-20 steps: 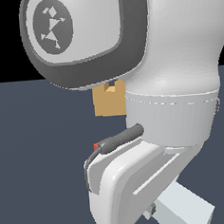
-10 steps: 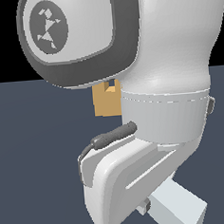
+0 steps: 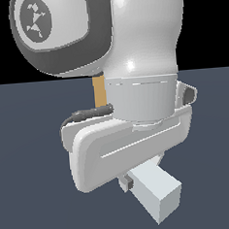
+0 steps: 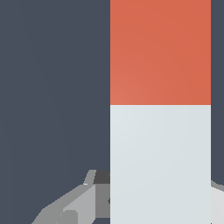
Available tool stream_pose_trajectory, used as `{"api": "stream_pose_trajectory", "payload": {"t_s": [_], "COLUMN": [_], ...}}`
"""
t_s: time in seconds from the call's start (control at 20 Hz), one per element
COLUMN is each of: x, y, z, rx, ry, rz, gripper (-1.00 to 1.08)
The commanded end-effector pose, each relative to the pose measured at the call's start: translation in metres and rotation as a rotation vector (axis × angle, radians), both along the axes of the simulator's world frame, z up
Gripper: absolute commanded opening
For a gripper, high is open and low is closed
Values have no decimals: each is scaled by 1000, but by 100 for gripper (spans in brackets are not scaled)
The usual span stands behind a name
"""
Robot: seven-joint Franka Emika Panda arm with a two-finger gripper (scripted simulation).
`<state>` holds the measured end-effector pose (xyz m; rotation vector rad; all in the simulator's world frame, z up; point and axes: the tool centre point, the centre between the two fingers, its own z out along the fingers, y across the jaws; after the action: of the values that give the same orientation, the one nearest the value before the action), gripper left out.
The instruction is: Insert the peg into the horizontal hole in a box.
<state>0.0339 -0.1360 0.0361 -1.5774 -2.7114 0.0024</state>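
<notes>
The peg (image 4: pixel 160 109) fills much of the wrist view, its red-orange end (image 4: pixel 160 52) pointing away from the hand and its pale part running back between the fingers (image 4: pixel 74 205). My gripper (image 4: pixel 160 205) is shut on the peg. In the exterior view the peg's pale end (image 3: pixel 156 193) sticks out below the white hand, where the gripper (image 3: pixel 134 180) grips it. Only a narrow tan strip of the box (image 3: pixel 99 91) shows behind the arm. The hole is hidden.
The arm's large white links (image 3: pixel 140 51) take up most of the exterior view and hide the space between hand and box. A dark blue-grey floor (image 3: pixel 30 191) lies all around.
The arm has swung across the exterior view and now hides most of the box. The hand and the peg sit higher and further to the exterior view's left than before.
</notes>
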Motion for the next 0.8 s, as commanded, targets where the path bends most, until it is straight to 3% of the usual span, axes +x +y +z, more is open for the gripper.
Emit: {"api": "stream_pose_trajectory", "payload": {"t_s": [0.0,0.75], "x": [-6,-45], "y": [12,101], "z": [8,51], "rx": [-1,-1], "ry": [-4,-4], "rz": [-37,-304], "gripper": [-100,-100]}}
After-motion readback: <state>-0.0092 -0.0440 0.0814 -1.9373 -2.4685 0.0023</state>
